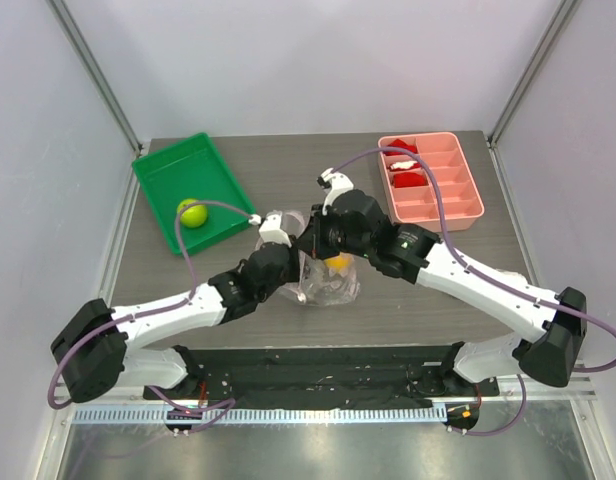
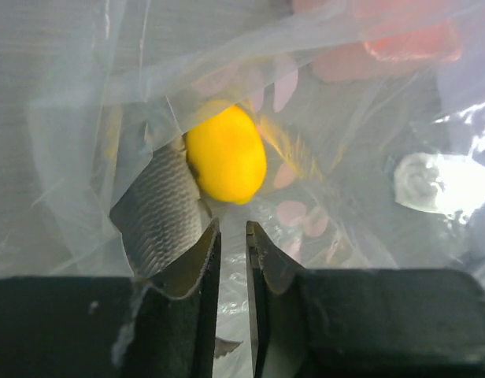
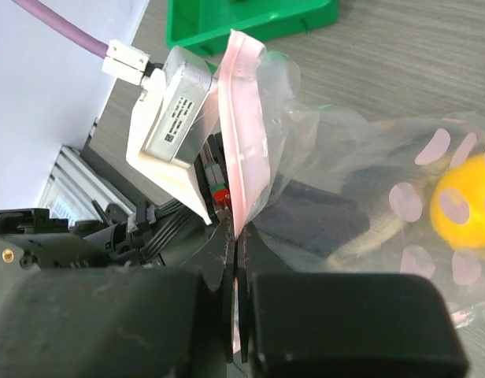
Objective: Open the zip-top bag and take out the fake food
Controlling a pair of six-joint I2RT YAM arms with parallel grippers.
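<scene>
Looking down on a grey wood-grain surface between pale walls, seeing the zip-top bag lying crumpled near the middle, the yellow-orange fruit showing inside it, the lime green fruit sitting in the green tray at back left, a pink compartment tray standing at back right. Peering from the left wrist, finding the left gripper amid clear film, jaws slightly parted and pinching nothing visible, the yellow-orange fruit just ahead. Watching from the right wrist, catching the right gripper clamping tight on the bag's pink zip strip, the fruit resting inside at right.
</scene>
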